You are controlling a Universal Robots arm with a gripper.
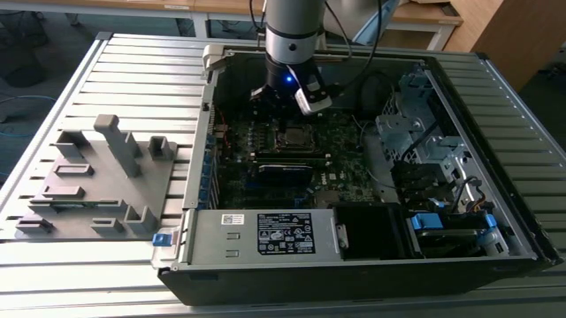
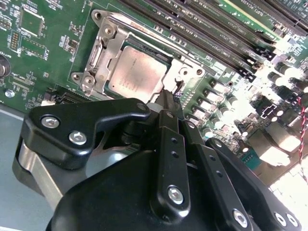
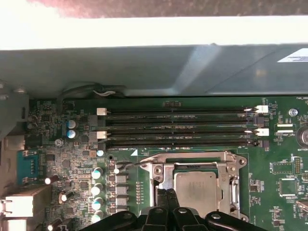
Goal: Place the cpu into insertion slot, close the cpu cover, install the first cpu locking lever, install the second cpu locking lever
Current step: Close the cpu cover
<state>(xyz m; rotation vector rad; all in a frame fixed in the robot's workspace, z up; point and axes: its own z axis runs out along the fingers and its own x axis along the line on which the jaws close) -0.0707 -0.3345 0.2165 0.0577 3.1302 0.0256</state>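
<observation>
In the exterior view the arm reaches down into the open computer case (image 1: 495,73), which lies on the slatted counter (image 1: 132,73). The pincer (image 1: 285,118) hangs just above the insertion slot (image 1: 295,138) on the green motherboard (image 1: 345,185). A grey fixture (image 1: 97,179) sits well apart, toward the exterior view's left.

In the second wrist view the cpu (image 2: 136,73) lies seated in the slot, and the cpu cover (image 2: 98,53) looks to be lying flat around it. The pincer's tips are pressed together with nothing visible between them, and they point at the socket's edge beside one corner of the chip.

In the first wrist view the tips again meet at the socket rim, just beside the cpu. A thin wire lever (image 3: 130,164) runs out past the frame's corner toward the row of capacitors (image 3: 97,192). I cannot tell whether it is latched.

From where I stand, placing and covering look done, and the work has reached the locking levers. Which of the two I cannot say. Any push here calls for a steady, well-aimed press on the thin wire, as the tips have little room between the frame and the capacitors.
</observation>
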